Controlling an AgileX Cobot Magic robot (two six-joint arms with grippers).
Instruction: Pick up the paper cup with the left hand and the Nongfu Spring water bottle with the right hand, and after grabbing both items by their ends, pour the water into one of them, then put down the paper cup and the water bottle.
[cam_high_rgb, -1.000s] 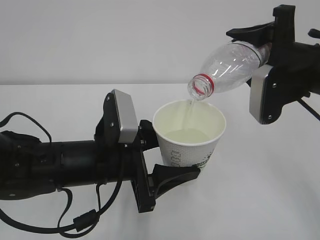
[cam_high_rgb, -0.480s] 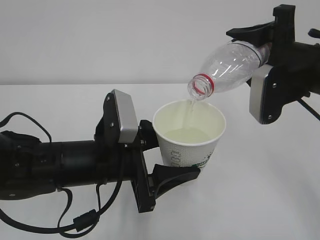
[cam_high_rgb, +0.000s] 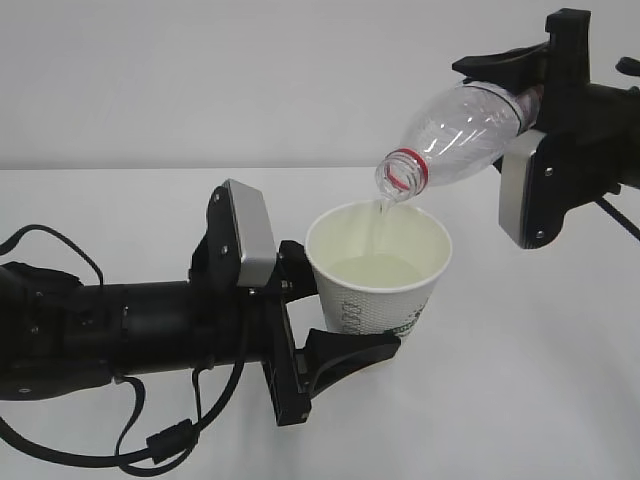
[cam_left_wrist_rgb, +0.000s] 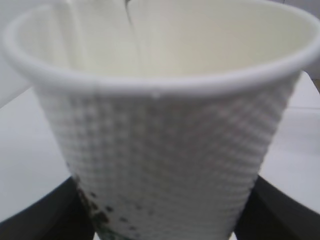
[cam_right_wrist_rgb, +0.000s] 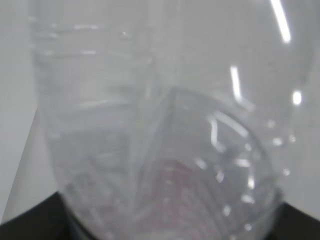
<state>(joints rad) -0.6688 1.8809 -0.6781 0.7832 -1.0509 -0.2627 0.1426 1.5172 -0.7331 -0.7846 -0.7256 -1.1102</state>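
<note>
Counting one paper cup (cam_high_rgb: 380, 275) clamped in my left hand (cam_high_rgb: 335, 315), one Nongfu Spring water bottle (cam_high_rgb: 455, 135) clamped tilted in my right hand (cam_high_rgb: 535, 95), one thin water (cam_high_rgb: 378, 222) stream.

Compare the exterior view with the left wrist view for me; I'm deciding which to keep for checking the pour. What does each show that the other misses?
Only the exterior view shows the tilted water bottle, its red-ringed mouth above the paper cup, the right hand and the pooled water. Only the left wrist view shows the cup's dimpled wall close up. Both show the rim of the cup gripped by the left hand.
</note>
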